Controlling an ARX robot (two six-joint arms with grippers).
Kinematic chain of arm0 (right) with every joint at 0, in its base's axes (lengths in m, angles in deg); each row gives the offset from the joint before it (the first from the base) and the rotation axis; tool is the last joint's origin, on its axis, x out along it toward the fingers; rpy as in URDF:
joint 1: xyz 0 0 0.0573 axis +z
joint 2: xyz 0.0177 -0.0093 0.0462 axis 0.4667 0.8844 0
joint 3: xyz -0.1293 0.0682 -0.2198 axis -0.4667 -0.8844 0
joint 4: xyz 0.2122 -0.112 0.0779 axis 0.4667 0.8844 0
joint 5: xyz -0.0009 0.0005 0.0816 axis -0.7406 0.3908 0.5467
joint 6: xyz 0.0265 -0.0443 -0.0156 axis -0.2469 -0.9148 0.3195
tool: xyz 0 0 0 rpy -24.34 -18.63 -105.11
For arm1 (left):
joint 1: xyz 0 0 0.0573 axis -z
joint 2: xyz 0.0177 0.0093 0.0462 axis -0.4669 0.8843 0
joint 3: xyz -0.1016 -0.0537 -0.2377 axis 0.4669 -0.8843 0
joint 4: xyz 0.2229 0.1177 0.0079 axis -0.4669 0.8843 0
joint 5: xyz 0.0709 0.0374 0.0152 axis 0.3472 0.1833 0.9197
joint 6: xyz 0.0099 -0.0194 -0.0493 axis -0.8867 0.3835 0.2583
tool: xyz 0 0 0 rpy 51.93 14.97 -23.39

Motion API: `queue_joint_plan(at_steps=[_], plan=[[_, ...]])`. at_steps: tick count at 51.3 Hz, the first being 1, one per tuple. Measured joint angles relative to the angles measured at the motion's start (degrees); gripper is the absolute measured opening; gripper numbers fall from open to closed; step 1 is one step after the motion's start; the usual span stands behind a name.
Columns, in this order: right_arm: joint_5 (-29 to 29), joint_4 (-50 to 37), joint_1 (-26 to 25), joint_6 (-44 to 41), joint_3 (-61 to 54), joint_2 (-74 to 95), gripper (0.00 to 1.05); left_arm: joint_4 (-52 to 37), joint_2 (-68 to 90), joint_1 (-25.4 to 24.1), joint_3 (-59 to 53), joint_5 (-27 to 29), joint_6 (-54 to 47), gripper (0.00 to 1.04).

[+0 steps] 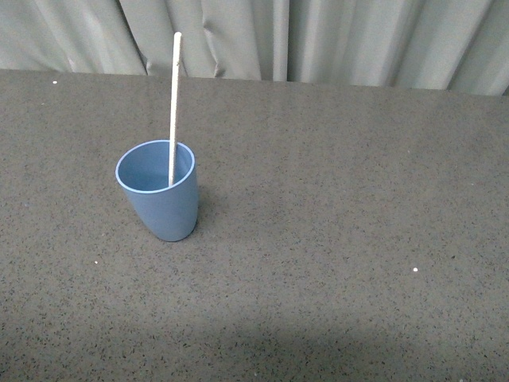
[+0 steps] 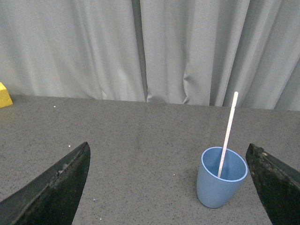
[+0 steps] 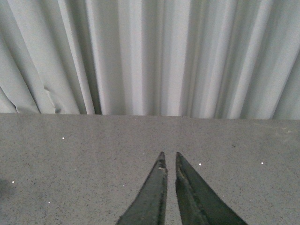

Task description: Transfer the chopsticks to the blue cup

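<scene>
The light-blue cup (image 1: 160,191) stands upright on the dark speckled table, left of centre in the front view. The pale chopstick (image 1: 173,103) stands in it, leaning against the rim, its top well above the cup. Neither arm shows in the front view. In the left wrist view the cup (image 2: 220,180) with the chopstick (image 2: 228,131) stands ahead of the jaws, lower down. My left gripper (image 2: 168,154) is open and empty. My right gripper (image 3: 169,156) is shut and empty over bare table; the cup is out of its view.
A grey curtain (image 1: 318,40) hangs along the table's far edge. A yellow object (image 2: 4,95) sits at the table's far edge in the left wrist view. The dark table (image 1: 342,239) stretches to the right of the cup.
</scene>
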Motion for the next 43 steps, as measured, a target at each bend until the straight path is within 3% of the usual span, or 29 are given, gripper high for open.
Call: queue_joint_plan(at_steps=[9,15,25,43], plan=[[0.0,0.02,0.0,0.0,0.0,-0.04,0.35,0.0,0.0,0.0,0.0,0.02,0.0,0.98],[0.0,0.02,0.0,0.0,0.0,-0.04,0.61,0.0,0.0,0.0,0.0,0.0,0.0,0.98],[0.0,0.02,0.0,0.0,0.0,-0.04,0.95,0.0,0.0,0.0,0.0,0.02,0.0,0.98],[0.0,0.02,0.0,0.17,0.0,-0.04,0.95,0.0,0.0,0.0,0.0,0.02,0.0,0.98]])
